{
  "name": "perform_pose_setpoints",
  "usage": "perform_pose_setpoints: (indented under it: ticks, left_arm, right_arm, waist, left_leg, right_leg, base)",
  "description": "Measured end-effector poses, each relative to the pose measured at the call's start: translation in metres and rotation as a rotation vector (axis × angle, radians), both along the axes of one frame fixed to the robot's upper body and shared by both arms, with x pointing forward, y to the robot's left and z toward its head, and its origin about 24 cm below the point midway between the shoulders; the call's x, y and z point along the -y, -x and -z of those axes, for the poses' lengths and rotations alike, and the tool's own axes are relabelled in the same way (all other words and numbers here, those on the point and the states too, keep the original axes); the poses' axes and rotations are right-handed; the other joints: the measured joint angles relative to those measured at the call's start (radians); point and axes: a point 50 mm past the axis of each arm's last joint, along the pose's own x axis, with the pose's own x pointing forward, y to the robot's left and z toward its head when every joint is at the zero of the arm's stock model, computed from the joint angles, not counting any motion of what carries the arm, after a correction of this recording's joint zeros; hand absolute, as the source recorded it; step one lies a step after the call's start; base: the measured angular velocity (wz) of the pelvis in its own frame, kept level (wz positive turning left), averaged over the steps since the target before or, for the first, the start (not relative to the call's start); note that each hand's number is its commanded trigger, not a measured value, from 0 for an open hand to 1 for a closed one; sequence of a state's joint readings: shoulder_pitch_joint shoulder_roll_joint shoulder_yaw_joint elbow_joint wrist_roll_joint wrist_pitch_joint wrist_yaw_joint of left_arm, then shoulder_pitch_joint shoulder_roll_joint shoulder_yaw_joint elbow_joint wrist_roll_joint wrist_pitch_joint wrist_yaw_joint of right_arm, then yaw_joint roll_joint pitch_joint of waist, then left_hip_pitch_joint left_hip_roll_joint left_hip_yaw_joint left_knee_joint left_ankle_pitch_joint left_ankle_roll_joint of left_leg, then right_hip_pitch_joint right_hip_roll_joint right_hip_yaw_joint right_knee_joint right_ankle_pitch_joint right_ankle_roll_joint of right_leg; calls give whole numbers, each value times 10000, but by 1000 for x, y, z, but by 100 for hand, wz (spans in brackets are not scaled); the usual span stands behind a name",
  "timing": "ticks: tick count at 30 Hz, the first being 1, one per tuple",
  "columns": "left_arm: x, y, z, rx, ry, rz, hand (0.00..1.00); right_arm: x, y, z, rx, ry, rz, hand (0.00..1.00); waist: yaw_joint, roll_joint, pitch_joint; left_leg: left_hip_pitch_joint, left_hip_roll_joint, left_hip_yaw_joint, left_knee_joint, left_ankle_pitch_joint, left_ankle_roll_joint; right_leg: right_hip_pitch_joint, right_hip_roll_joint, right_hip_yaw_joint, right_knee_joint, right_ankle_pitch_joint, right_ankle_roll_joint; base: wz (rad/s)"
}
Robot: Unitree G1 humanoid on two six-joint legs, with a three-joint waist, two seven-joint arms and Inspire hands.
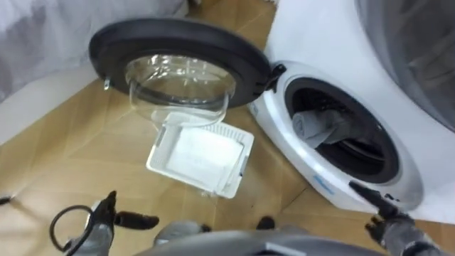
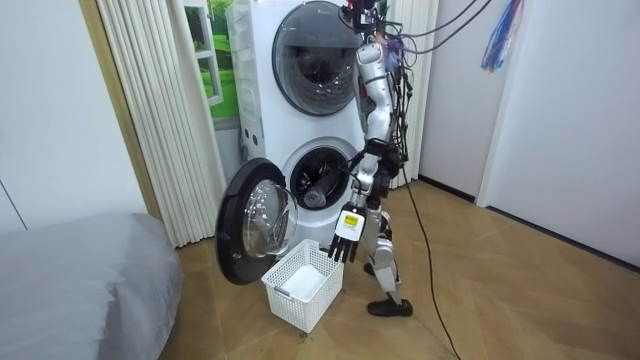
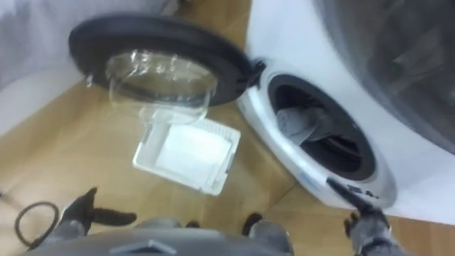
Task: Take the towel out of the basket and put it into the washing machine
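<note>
Eye views, towel (image 1: 318,128): grey, bunched inside the washing machine (image 1: 313,35), just behind the rim of the round opening.
Eye views, door (image 1: 178,64): I see it wide open, with a white basket (image 1: 201,155) on the floor below it.
Eye views, left hand (image 1: 114,217): low at lower left, fingers straight, empty.
Eye views, right hand (image 1: 384,212): fingers stretched toward the opening's lower rim, holding nothing.
Room view, robot: upright before the machine, left hand hanging over the basket, right hand by the opening.
</note>
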State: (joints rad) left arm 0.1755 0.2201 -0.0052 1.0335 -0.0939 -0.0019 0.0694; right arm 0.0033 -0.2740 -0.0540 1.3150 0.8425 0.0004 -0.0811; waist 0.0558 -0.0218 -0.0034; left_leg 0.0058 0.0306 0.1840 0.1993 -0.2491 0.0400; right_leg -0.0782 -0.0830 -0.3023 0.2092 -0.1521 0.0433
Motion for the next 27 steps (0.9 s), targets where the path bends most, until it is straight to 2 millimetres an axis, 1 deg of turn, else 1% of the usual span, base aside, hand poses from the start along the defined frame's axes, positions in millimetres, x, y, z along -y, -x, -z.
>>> perform_pose_setpoints:
  ticks: [1,3,4,5,6,8,9,11,14,19,22,23,24,25,27]
  left_arm:
    - [-1,2,1,-81,-10,-78,0]
    - [-2,11,2,-280,-41,-231,0]
    - [-1,13,2,-308,-32,-318,0]
    - [-1,17,3,-415,-40,-386,0]
    - [-2,20,3,-520,-82,-346,0]
    - [-2,26,3,-716,-131,-288,0]
    - [-2,31,4,-875,-163,-236,0]
    - [-1,34,4,-1078,-160,-171,0]
    - [2,35,5,-1142,-72,-207,0]
    - [8,36,7,-1112,113,-561,0]
    - [8,37,8,-1274,136,-646,0]
    - [8,37,8,-1316,158,-658,0]
    - [8,36,8,-1372,196,-660,0]
    - [8,36,8,-1391,213,-660,0]
    - [9,38,9,-1560,304,-686,0]
  right_arm:
    - [-3,5,2,-190,-51,-281,0]
    - [-16,18,8,-853,-225,-1606,0]
    - [-18,19,9,-951,-255,-1906,0]
    - [-21,23,10,-1153,-296,-2544,0]
    - [-23,23,11,-1322,-283,-3236,0]
    - [-25,26,12,-1598,-218,-3965,0]
    - [-28,27,13,-1765,-198,-4392,0]
    - [-32,26,14,-1898,-186,-5034,0]
    - [-37,25,15,-1861,-254,-5452,0]
    - [-43,25,16,-1829,-302,-6038,0]
    - [-44,26,16,-1880,-327,-6132,0]
    - [-44,26,16,-1892,-328,-6130,0]
    - [-43,26,16,-1905,-329,-6145,0]
    - [-43,27,16,-1913,-333,-6152,0]
    - [-43,27,16,-1914,-327,-6136,0]
  waist:
    - [-33,-30,-7]
    - [-45,-103,-10]
    - [-40,-111,1]
    - [-69,-62,28]
    - [-60,-69,34]
    - [-53,-4,73]
    - [-50,24,79]
    - [-85,53,89]
    - [-228,100,114]
    - [-275,140,112]
    - [-285,183,125]
    - [-293,219,123]
    - [-341,256,129]
    - [-387,285,147]
    - [-531,409,159]
  left_leg:
    - [135,23,0,-73,1,-2]
    - [493,94,1,-207,-1,-4]
    - [571,98,-1,-207,0,-4]
    - [660,98,-38,-202,0,-4]
    - [780,115,-52,-209,-1,-5]
    - [986,109,-45,-231,-1,-5]
    - [1123,111,-46,-272,11,-26]
    - [1215,118,-59,-314,20,-40]
    - [1272,149,-29,-340,30,-57]
    - [1348,235,30,-342,27,-79]
    - [1421,266,44,-339,22,-95]
    - [1438,267,52,-326,22,-96]
    - [1481,265,55,-319,22,-97]
    - [1534,264,56,-320,22,-98]
    - [1760,261,66,-314,24,-101]
  right_leg:
    - [127,49,16,-81,0,0]
    - [457,189,61,-269,2,-3]
    - [525,210,119,-297,2,-3]
    - [655,247,233,-407,2,-3]
    - [757,287,292,-441,2,-3]
    - [949,333,400,-471,2,-3]
    - [1081,364,518,-562,1,-4]
    - [1168,397,534,-607,0,-5]
    - [1223,430,579,-612,0,-5]
    - [1319,484,688,-732,4,-11]
    - [1340,548,864,-736,7,-17]
    - [1347,558,990,-739,11,-22]
    - [1394,563,1144,-760,11,-22]
    - [1457,565,1174,-778,11,-22]
    - [1676,589,1410,-782,10,-22]
  base:
    - [-8]
    - [-24]
    - [-24]
    - [-19]
    - [-14]
    - [-8]
    - [-8]
    - [-4]
    - [3]
    - [-6]
    - [-14]
    - [-9]
    - [-5]
    - [0]
    - [0]
